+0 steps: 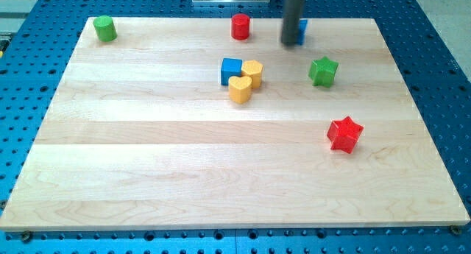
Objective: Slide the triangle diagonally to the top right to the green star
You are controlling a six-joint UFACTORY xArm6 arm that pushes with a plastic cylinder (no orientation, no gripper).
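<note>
Presently, my tip [291, 43] is set against a half-hidden blue block [302, 31], presumably the triangle, above-left of the green star [323, 71]; no jaws are fitted.

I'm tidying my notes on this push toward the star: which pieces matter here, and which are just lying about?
Part of the job:
my tip
blue block, mostly hidden behind the rod, shape unclear
green star

Lying about:
green cylinder
red cylinder
blue cube
yellow hexagon
yellow heart
red star
</note>
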